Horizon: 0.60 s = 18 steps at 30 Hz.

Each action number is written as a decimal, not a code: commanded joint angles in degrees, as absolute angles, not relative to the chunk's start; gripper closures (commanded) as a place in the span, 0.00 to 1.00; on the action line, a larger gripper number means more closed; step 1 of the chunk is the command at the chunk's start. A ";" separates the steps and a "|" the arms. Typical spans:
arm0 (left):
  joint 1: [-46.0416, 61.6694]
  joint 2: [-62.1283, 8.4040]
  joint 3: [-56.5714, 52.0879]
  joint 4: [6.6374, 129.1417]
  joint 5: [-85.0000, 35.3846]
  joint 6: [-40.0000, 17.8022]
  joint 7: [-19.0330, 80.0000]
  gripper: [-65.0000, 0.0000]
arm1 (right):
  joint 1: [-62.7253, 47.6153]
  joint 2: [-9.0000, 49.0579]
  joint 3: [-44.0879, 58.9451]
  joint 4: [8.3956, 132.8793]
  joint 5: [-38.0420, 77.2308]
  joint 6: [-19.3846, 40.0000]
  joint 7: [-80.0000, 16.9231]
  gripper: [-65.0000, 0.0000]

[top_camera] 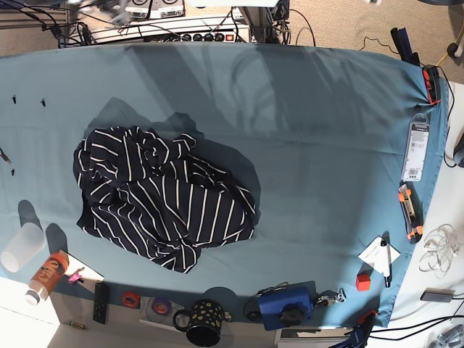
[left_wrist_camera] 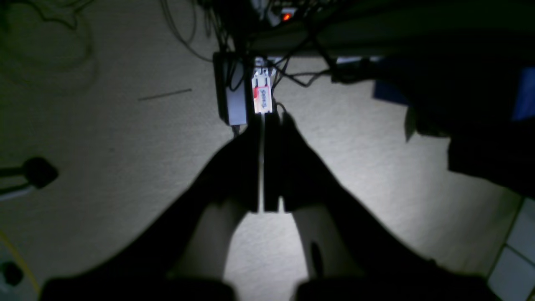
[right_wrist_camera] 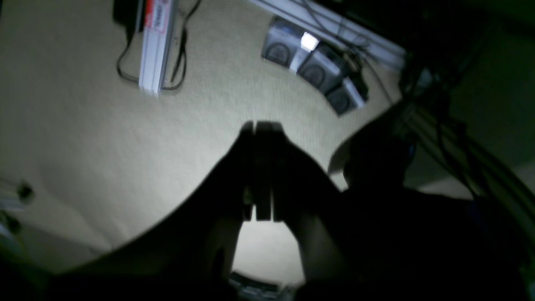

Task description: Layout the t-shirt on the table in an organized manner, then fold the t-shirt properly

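pointing down at beige carpet, the left wrist view shows the left gripper (left_wrist_camera: 263, 163) with fingers pressed together on nothing. the right wrist view shows the right gripper (right_wrist_camera: 259, 167) likewise pinched together and empty, over carpet. in the base view, the crumpled dark navy white-striped t-shirt (top_camera: 159, 196) lies left of centre on the wide teal-blue cloth table (top_camera: 326, 145).
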<state>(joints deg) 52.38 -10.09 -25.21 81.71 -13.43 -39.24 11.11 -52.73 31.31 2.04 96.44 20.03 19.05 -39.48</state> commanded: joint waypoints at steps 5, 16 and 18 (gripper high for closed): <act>59.33 -10.48 -29.71 94.89 -26.61 -40.00 22.41 1.00 | -58.92 32.05 13.02 107.33 29.28 26.24 -44.86 1.00; 59.99 -8.60 -44.88 113.45 -55.44 -40.00 41.10 1.00 | -58.11 30.63 36.86 125.75 41.74 29.34 -46.98 1.00; 58.33 -8.60 -45.67 115.70 -55.77 -40.00 41.10 1.00 | -55.68 30.61 39.42 127.96 42.22 29.36 -46.98 1.00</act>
<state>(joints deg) 57.47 -8.27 -45.34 114.80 -54.39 -39.42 41.95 -55.16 30.02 38.81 127.26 41.76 29.58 -47.97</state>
